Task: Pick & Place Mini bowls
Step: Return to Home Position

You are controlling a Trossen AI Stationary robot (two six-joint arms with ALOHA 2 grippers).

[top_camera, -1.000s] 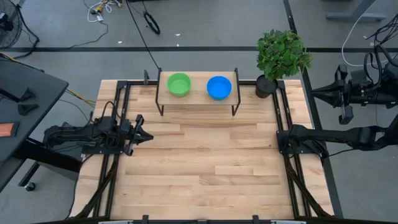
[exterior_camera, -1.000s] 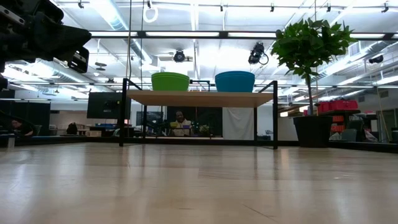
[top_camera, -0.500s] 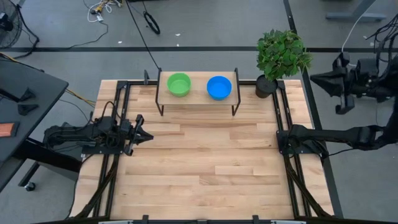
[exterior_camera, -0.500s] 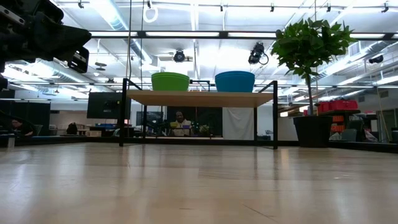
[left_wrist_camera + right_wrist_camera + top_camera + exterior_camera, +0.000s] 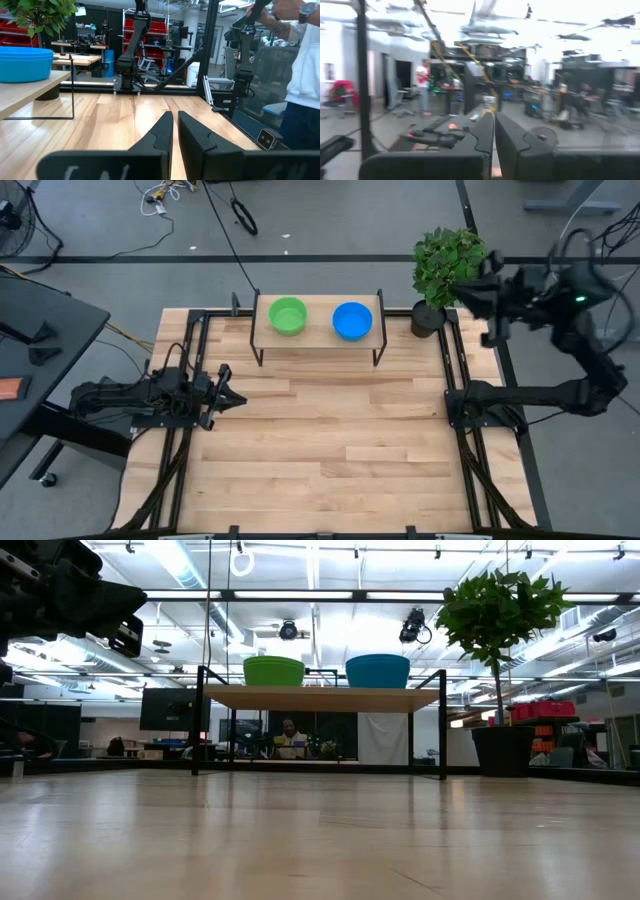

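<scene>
A pale wooden table (image 5: pixel 330 440) stands on a grey floor, with a workshop full of benches, monitors and ceiling lights behind it. At the upper middle of the high view a low shelf (image 5: pixel 318 335) with a black frame sits on the table's far edge. On it are the green bowls (image 5: pixel 288 315) to the left and the blue bowls (image 5: pixel 352 320) just beside them to the right, apart from each other. The low view shows both sitting upright on the shelf board, and the left wrist view shows layered rims on the blue ones. A plant (image 5: pixel 455 265) stands right of the shelf, at the table's upper right corner. The left gripper (image 5: pixel 228 398) lies low over the left edge of the table at mid height of the high view, pointing right, and its fingers (image 5: pixel 165 135) are together and hold nothing. The right gripper (image 5: pixel 478 292) is raised in the upper right of the high view, beside the plant, with its fingers (image 5: pixel 482 135) also closed and nothing between them. A person (image 5: pixel 305 65) in a white top stands beyond the table.
</scene>
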